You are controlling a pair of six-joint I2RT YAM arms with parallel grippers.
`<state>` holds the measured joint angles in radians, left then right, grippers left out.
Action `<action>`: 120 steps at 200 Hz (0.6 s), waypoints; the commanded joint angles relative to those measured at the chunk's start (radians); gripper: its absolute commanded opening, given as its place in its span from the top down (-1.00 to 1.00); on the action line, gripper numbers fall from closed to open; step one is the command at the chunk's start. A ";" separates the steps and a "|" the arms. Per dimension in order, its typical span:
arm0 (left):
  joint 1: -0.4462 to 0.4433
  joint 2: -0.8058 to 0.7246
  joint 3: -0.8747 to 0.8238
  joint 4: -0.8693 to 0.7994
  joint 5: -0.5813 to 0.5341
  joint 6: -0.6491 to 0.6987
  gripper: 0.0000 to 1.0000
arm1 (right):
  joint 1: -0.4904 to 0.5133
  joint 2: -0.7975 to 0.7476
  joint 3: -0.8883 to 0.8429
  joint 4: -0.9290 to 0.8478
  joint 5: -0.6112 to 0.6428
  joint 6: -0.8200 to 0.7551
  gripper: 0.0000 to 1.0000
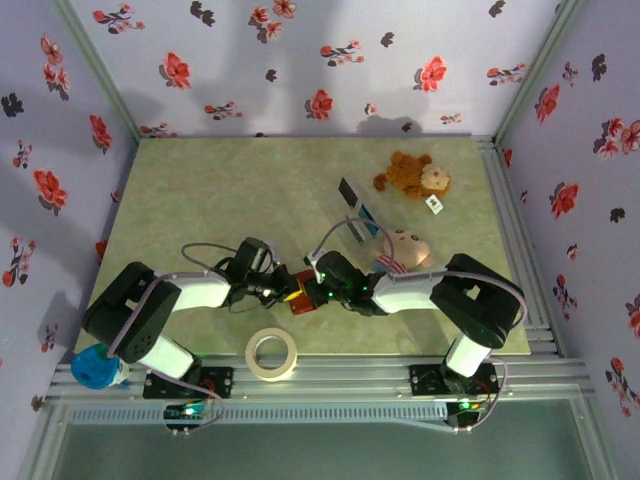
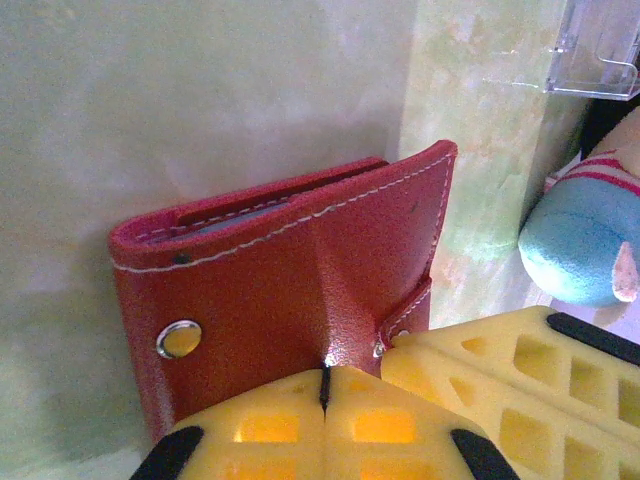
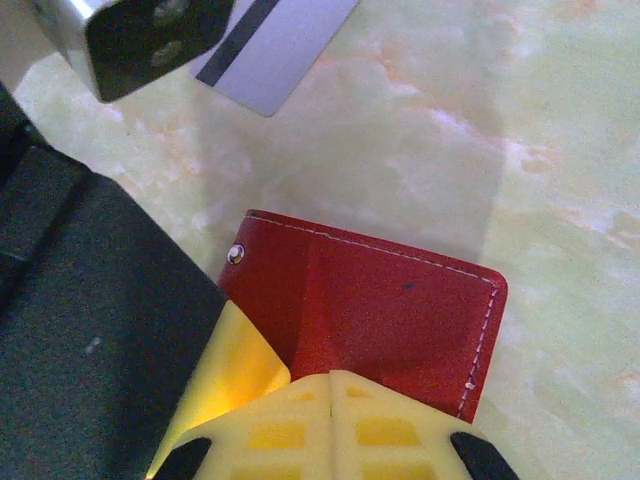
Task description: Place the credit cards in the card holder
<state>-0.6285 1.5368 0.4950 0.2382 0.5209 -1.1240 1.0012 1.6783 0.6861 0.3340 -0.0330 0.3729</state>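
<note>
Yellow ribbed left pincer sits closest to you, clenched on the lower edge of the small red stitched leather card holder. The holder stands folded, midway along the near edge of the desk. Your right pincer is clamped on the same holder from the opposite side. One pale grey plastic credit card with a dark stripe lies loose on the desk nearby. Loading looks barely begun, and the holder needs opening first.

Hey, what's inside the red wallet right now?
The red wallet is folded nearly shut. Along its top gap only a thin grey-blue strip shows, lining or a card edge, I cannot tell. The pockets are covered by the flaps.
</note>
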 commanded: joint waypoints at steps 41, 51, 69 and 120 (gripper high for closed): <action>0.007 0.085 -0.056 -0.117 -0.145 -0.025 1.00 | 0.023 0.047 -0.114 -0.061 -0.129 0.001 1.00; 0.009 0.088 -0.056 -0.119 -0.147 -0.028 1.00 | 0.023 0.040 -0.123 -0.074 -0.126 0.004 1.00; 0.011 0.085 -0.058 -0.123 -0.153 -0.028 1.00 | 0.022 0.051 -0.151 -0.072 -0.148 0.034 1.00; 0.027 0.085 -0.058 -0.137 -0.166 -0.023 1.00 | 0.023 0.127 -0.204 -0.067 -0.175 0.160 1.00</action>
<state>-0.6170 1.5387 0.4889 0.2512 0.5282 -1.1278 0.9958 1.6920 0.5682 0.5571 -0.0498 0.4423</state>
